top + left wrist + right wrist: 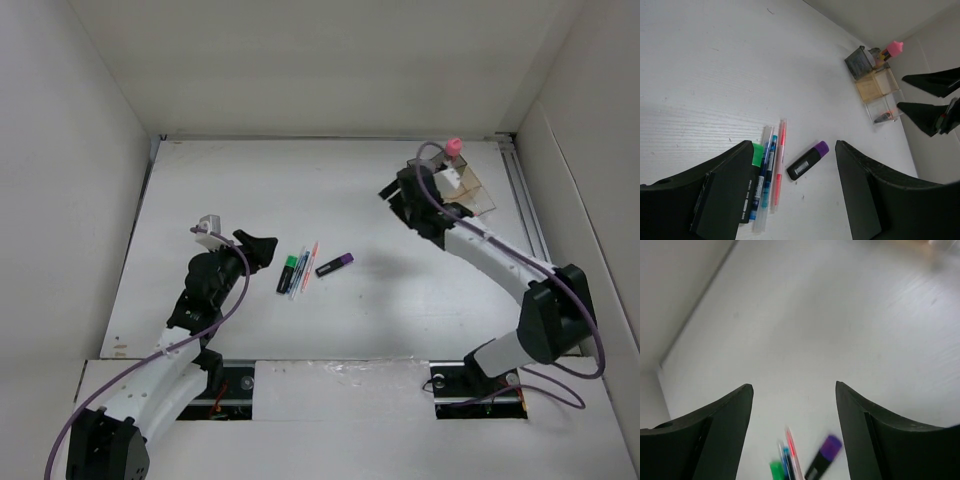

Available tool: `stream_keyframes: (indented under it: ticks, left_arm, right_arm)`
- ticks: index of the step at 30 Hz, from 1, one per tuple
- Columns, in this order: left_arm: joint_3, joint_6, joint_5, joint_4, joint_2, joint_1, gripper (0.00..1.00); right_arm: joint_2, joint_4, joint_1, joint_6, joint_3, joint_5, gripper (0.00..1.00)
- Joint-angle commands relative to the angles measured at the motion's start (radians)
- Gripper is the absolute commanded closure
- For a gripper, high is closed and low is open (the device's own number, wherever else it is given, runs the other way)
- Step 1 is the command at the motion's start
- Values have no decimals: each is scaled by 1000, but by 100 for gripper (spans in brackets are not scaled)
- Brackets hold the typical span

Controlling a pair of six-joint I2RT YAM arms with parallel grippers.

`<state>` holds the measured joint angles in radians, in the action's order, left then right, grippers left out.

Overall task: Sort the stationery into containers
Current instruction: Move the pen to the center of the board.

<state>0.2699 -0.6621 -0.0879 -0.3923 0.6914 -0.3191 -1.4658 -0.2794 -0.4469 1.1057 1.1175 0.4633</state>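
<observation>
On the white table lie a green-and-black highlighter, thin blue pens, a thin orange pen and a purple-and-black marker. My left gripper is open and empty just left of them. In its wrist view the highlighter is partly behind the left finger and the marker lies between the jaws. The clear organizer stands far right with the pink-capped glue stick upright at its back. My right gripper is open and empty beside it, and its view shows the marker blurred.
White walls enclose the table on the left, back and right. The organizer has a small dark item in its clear front compartment. My right gripper's fingers show just right of the organizer in the left wrist view.
</observation>
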Motion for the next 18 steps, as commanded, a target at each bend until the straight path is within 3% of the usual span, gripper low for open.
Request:
stream_keyframes:
  ticks: [1,7,11,18]
  left_arm:
    - [25,1,11,-25,-6,-3,36]
    - [28,1,11,-40,28,-3,36]
    - [19,1,11,-37,17,-3,36]
    - [19,1,33,-29,-1,-3,36]
  right_arm:
    - [-75,-44,-140,-21,-16,-41,28]
    - [-212,-81,-367,22,5,-81,24]
    - [-329,-113,-391,63,41,-81,24]
    - [-375,-150,-400,85,67,-19,31]
